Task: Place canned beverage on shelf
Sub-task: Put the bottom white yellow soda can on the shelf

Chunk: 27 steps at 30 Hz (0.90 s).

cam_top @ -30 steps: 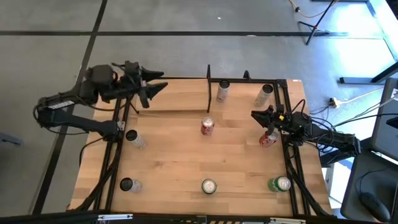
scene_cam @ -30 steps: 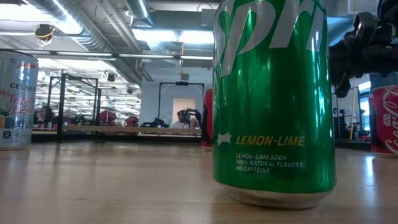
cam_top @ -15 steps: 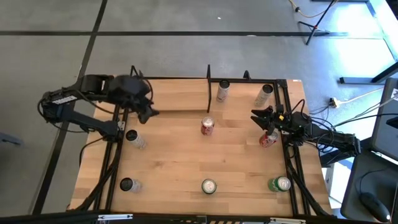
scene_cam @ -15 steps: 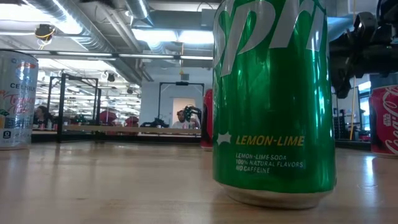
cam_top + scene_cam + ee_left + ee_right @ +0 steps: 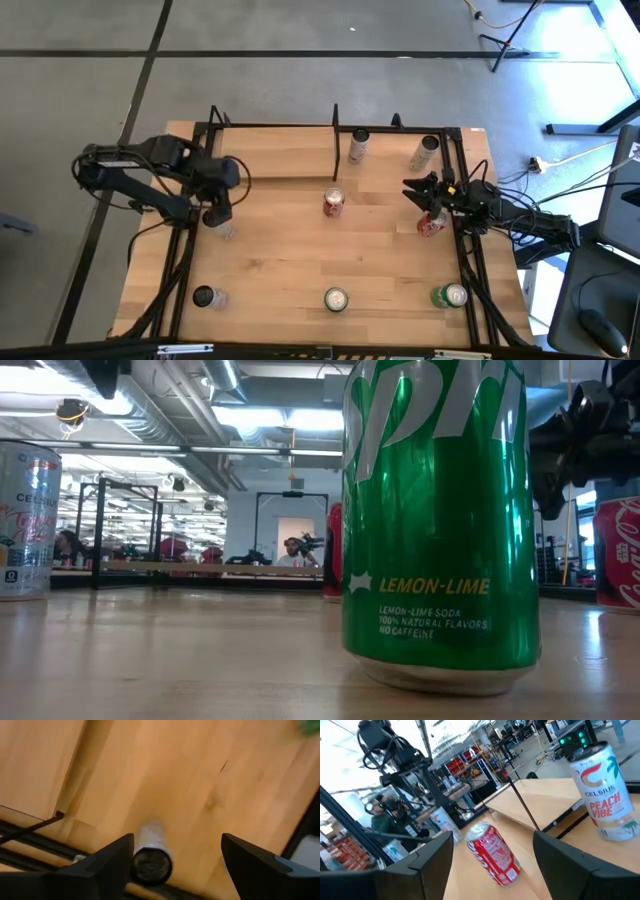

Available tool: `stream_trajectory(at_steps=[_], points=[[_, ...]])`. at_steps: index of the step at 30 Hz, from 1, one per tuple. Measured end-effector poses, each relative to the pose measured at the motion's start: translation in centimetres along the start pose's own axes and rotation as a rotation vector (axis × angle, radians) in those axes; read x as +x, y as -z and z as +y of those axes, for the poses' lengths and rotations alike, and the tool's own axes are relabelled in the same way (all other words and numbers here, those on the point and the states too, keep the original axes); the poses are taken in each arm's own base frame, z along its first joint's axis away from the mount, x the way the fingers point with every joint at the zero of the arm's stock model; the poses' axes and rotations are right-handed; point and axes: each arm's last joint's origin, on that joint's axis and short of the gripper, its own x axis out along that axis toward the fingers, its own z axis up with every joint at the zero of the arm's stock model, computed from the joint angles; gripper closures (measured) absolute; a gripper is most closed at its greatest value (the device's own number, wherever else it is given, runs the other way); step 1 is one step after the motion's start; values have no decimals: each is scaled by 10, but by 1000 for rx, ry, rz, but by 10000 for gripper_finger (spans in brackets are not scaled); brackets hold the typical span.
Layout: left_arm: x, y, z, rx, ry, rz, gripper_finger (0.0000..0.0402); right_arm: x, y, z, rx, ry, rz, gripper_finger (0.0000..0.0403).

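The shelf (image 5: pixel 285 155) is a light-wood ledge with black rods along the table's far edge, with a black divider post (image 5: pixel 335 125). Two cans (image 5: pixel 358 147) (image 5: pixel 425 152) stand on the table right of the post. My left gripper (image 5: pixel 216 205) is open, pointing down just above a white can with a dark top (image 5: pixel 150 862) that stands on the table at the left. My right gripper (image 5: pixel 425 193) is open at the right, just beyond a red can (image 5: pixel 432 223). In its wrist view (image 5: pixel 492 840) it faces another red can (image 5: pixel 492 852) standing mid-table.
Three more cans stand along the near edge: a dark-topped one (image 5: pixel 205 297), a white-topped lemon-lime one (image 5: pixel 450 296) that fills the low view (image 5: pixel 440 520) and a green one. Black frame rods (image 5: pixel 185 260) run along both sides of the table.
My left gripper has swung from over the shelf's left end toward the table's near edge and tipped down. It now hangs over the white can at the left.
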Motion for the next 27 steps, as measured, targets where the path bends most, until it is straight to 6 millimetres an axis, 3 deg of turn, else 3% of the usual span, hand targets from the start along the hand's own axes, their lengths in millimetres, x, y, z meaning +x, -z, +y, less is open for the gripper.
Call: stream_trajectory(at_steps=[11, 27], points=[[29, 23, 1, 88, -47, 99, 111, 0, 1, 0, -1, 6, 11, 139], [61, 36, 8, 80, -74, 238, 111, 0, 1, -1, -3, 9, 13, 139]])
